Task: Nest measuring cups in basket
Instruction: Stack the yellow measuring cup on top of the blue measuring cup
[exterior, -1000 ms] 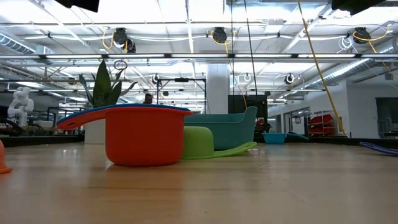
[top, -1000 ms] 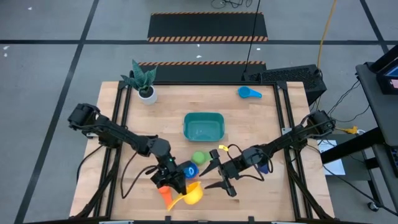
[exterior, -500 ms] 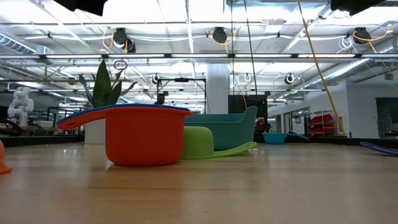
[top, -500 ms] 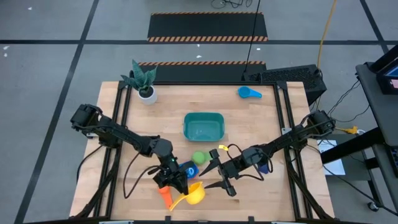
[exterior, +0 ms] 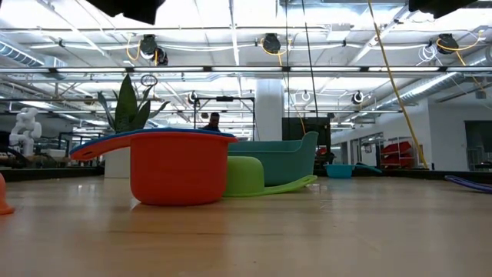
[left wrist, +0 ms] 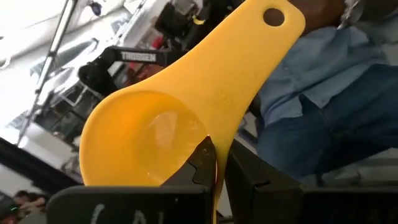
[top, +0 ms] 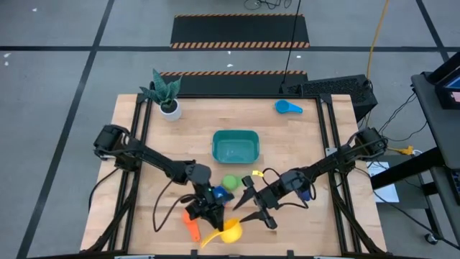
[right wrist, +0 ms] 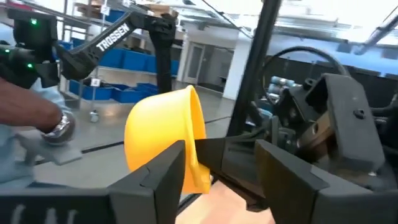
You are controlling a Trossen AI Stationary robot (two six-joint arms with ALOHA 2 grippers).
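Handover step, near bench edge, well below teal basket (top: 235,146). Left end effector (top: 213,222) clamped on yellow measuring cup (top: 228,231) by its handle. Right end effector (top: 253,203) spread beside cup rim, nothing gripped. Next: closing on rim, then left release.

"TROSSEN" on a dark arm (right wrist: 118,37)

Yellow measuring cup (top: 230,231) at six o'clock on the pale wood table (top: 302,137); an orange cup (top: 191,224) beside it at its nine o'clock. A dark blue cup (top: 218,194) and green cup (top: 230,182) sit nearer centre. Teal basket (top: 235,146) at centre. Light blue cup (top: 288,107) toward one o'clock. White pot with a green plant (top: 166,93) toward eleven o'clock. Orange-and-black hazard stripes (top: 240,44) edge the floor mat at twelve o'clock
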